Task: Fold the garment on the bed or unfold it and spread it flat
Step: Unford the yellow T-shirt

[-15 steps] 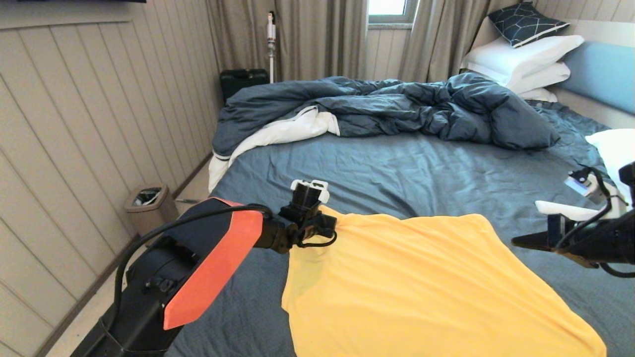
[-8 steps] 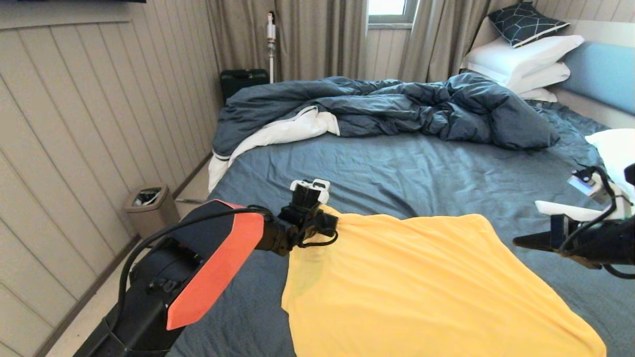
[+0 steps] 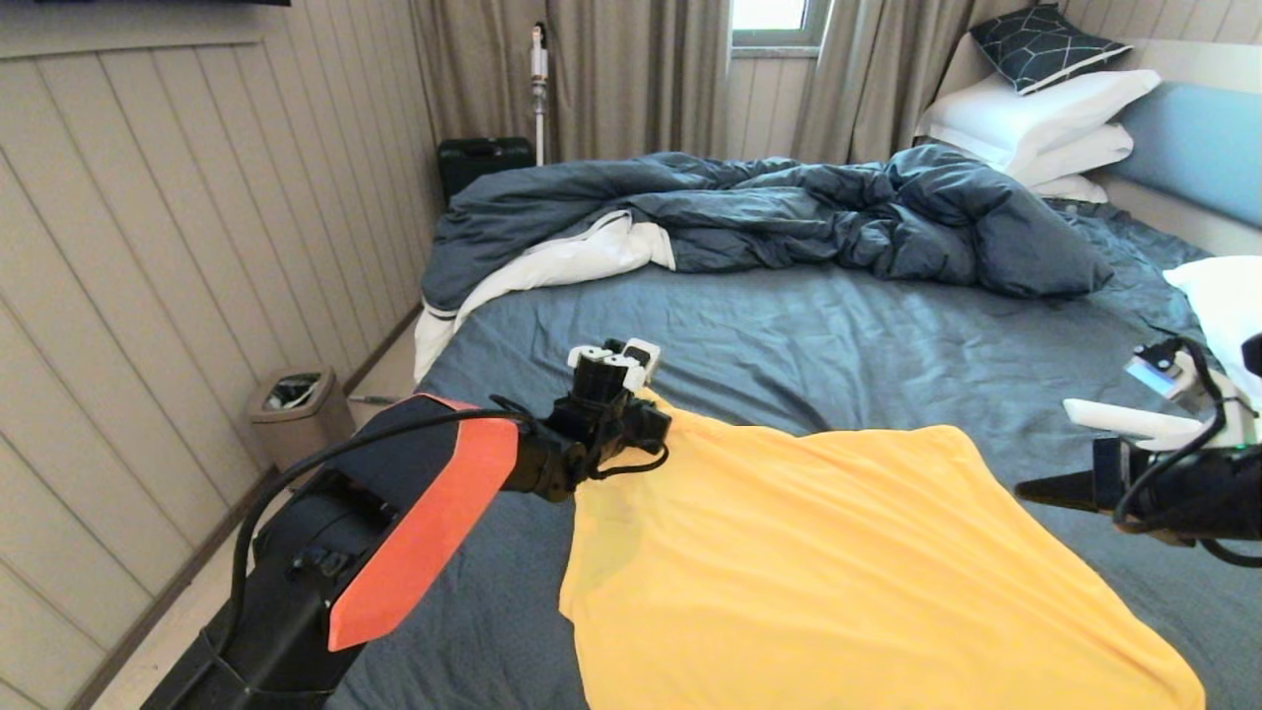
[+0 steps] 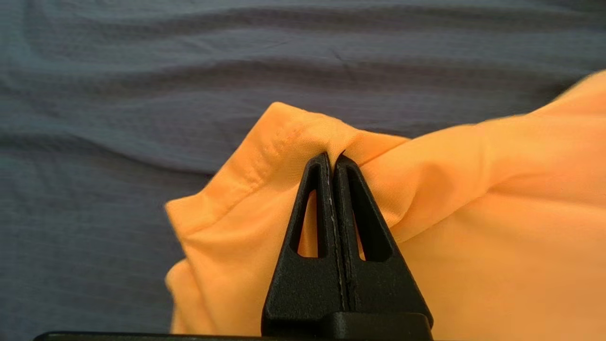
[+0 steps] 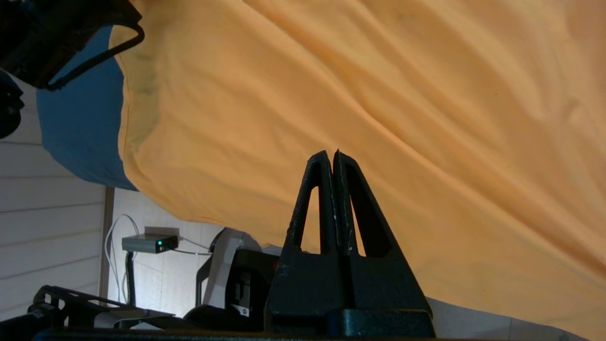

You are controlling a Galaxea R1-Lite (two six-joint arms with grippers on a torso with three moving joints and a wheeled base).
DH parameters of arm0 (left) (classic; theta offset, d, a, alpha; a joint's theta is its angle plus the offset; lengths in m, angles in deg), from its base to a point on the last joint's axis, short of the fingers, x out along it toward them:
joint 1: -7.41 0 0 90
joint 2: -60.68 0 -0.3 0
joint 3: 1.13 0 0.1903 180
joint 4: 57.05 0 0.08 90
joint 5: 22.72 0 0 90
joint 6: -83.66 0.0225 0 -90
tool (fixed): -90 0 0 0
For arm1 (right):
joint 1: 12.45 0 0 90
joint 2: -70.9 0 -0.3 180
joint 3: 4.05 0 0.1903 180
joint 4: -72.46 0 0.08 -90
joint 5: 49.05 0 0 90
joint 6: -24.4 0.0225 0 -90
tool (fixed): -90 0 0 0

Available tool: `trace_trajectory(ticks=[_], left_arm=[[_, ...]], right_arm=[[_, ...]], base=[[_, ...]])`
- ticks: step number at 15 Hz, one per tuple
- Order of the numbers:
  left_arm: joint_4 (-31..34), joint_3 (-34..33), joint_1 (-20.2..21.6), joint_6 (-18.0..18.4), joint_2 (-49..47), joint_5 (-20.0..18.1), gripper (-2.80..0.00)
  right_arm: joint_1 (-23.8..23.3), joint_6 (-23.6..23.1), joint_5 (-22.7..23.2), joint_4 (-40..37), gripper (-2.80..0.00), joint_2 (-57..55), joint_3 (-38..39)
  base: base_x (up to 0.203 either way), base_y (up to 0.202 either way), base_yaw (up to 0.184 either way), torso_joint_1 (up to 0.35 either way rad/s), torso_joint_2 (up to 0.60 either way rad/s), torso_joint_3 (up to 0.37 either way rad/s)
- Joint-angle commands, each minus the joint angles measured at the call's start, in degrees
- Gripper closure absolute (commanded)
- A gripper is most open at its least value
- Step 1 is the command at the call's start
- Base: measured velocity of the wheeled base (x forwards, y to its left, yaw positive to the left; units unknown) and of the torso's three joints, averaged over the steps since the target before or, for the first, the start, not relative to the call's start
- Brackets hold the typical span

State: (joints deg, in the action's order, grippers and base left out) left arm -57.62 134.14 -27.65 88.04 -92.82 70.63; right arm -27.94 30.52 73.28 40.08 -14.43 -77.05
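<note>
Gripping the garment at its far-left corner, the left gripper is farther out; cloth runs rightward across the bed. Left wrist: jaws pinch the hem. Right wrist: right gripper closed, empty, beside cloth.

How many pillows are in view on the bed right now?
5, maybe more hidden. A dark patterned pillow tops three stacked white pillows by the headboard; another white pillow shows at the right edge.
</note>
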Motion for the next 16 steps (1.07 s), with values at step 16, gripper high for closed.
trace_trajectory(ticks=[16], left_arm=[[-3.1,0.1,4.3,13.9,1.3,-4.3,0.00]], right_arm=[[3.1,0.0,0.1,1.9,0.00,0.2,1.7]], base=[[0.000,0.000,0.000,0.000,0.00,0.000]])
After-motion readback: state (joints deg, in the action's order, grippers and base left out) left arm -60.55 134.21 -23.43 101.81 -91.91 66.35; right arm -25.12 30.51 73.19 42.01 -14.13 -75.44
